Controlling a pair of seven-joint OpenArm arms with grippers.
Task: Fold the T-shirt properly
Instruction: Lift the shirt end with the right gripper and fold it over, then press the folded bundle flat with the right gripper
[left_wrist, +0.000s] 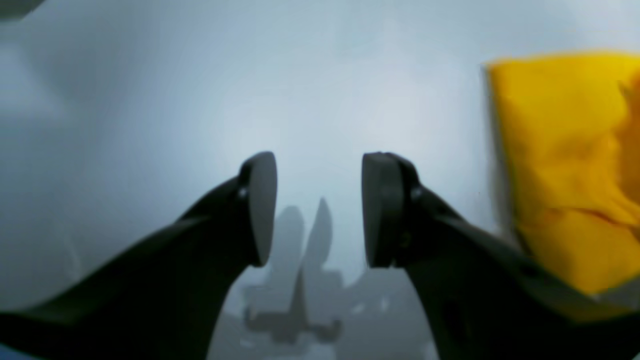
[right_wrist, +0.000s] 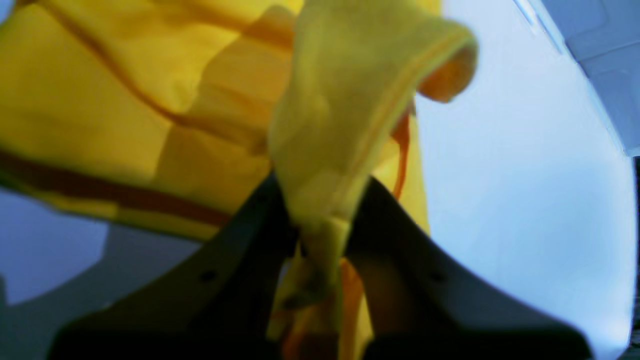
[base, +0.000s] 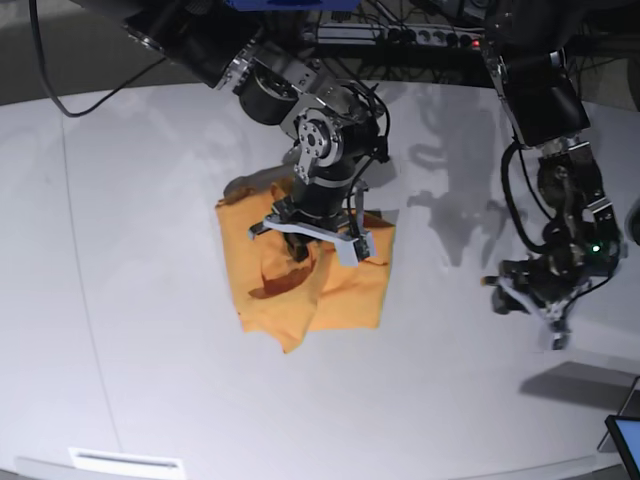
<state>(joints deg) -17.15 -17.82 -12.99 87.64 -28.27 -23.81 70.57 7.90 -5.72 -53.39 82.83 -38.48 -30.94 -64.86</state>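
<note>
Two pincers, two different states. Right gripper (right_wrist: 320, 235): clamped on a bunched fold of the shirt (base: 300, 290), cloth pinched between the dark jaws and rising out of them as a rolled hem in the right wrist view. Seen from the base view, poised over the middle of the garment, wrist pointing down. Left gripper (left_wrist: 319, 210): jaws parted with clear daylight between them, nothing held, hovering above bare table (base: 130, 330) with only its own shadow under it; one yellow edge of the shirt visible at the right of its view, well apart from the pads. Shirt itself: already partly folded into a rough, compact rectangle near the table's centre, lying flat except where lifted, lower corner sagging to a point and one layer turned up to show a darker crease. Step in hand, by the look of it: carrying the pinched fold across to lay it over the rest. To do that well: lift only enough to clear the lower layers, keep the grip firm so the bunch does not slip, draw the fold straight so its edge lines up with the edge below, lower before releasing. Worth bringing the idle left gripper in to pin the far side, since a one-sided pull could drag the whole stack and skew it.
</note>
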